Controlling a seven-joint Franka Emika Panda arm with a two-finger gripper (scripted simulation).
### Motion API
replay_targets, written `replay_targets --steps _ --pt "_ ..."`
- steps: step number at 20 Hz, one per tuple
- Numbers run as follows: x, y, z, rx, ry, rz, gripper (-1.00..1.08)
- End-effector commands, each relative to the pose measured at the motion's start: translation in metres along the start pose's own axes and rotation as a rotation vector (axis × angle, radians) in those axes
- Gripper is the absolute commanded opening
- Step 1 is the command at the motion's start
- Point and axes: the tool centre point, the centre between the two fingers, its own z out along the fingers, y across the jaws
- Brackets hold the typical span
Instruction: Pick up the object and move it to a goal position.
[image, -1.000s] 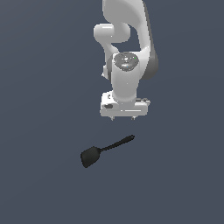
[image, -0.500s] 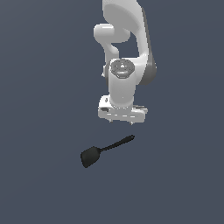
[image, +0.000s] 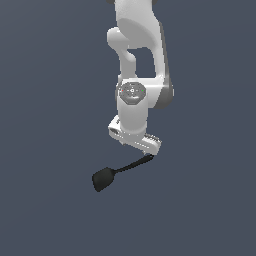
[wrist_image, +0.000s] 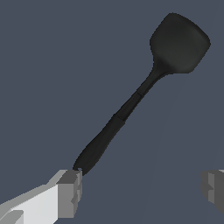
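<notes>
The black spatula (image: 112, 174) lies flat on the dark grey floor. Its blade (image: 102, 179) points to the exterior view's left and its thin handle (image: 135, 163) runs up toward the arm. My gripper (image: 136, 145) hangs low over the handle's end and hides its tip. In the wrist view the spatula (wrist_image: 131, 103) lies whole, blade (wrist_image: 179, 43) far from me. The gripper (wrist_image: 142, 189) is open and empty. One fingertip (wrist_image: 70, 192) stands right beside the handle's end, the other fingertip (wrist_image: 213, 187) far off to the side. The handle's end is not between the fingers.
The white arm (image: 137, 60) rises above the gripper. The floor (image: 45, 125) is plain dark grey with no other object in view.
The gripper has come down and moved toward the spatula's handle end, now close above it. The spatula has not moved.
</notes>
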Motion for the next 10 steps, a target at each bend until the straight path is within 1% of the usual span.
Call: replay_targets --steps 1,10 --pt "0.008 0.002 0.007 -0.002 0.003 0.08 1.0" --pt "0.035 0.011 0.032 -0.011 0.022 0.354 1.0"
